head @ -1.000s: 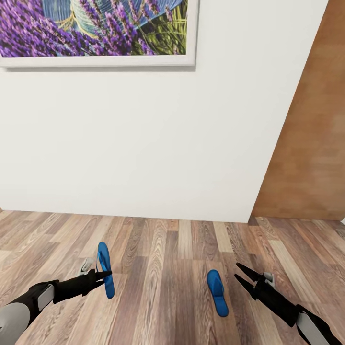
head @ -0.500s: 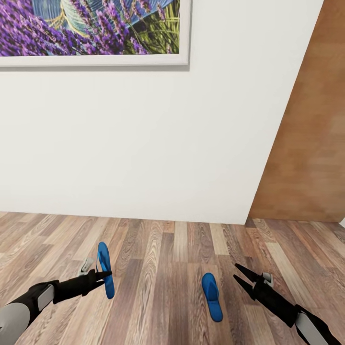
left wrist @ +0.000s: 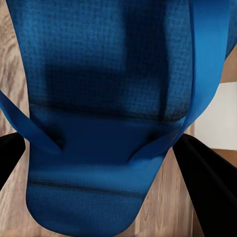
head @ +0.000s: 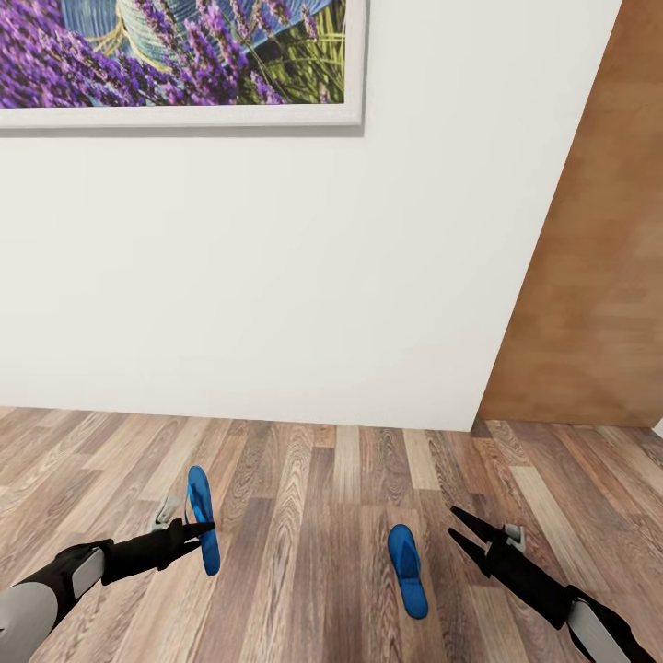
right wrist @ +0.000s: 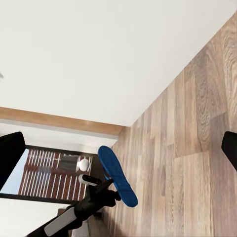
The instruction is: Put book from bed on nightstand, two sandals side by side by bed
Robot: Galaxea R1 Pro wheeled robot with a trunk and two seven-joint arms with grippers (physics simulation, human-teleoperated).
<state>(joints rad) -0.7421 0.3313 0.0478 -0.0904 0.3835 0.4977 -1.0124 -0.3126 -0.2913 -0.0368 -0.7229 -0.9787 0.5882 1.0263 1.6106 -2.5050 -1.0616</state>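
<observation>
The left arm reaches in low from the side, stretched out over the wood floor (head: 331,516). Its left gripper (head: 197,531) is clamped on one blue sandal (head: 203,518), which stands up on its edge in the air, the thin side facing the head camera. In the left wrist view the sandal's sole and straps (left wrist: 113,123) sit right between the two black fingers (left wrist: 210,182), which press on it from each side.

The right arm comes in low from the other side and points at a slant toward the middle of the floor. The right gripper (head: 462,540) has its fingers spread apart with nothing between them.

The second sandal (head: 407,569) lies flat on the floor, near the right gripper's tips but, as far as the view lets me tell, not touching them. The two sandals are well apart.

Behind them stands a white wall (head: 304,276) with a picture of purple flowers (head: 166,55) and a brown door (head: 599,276).
</observation>
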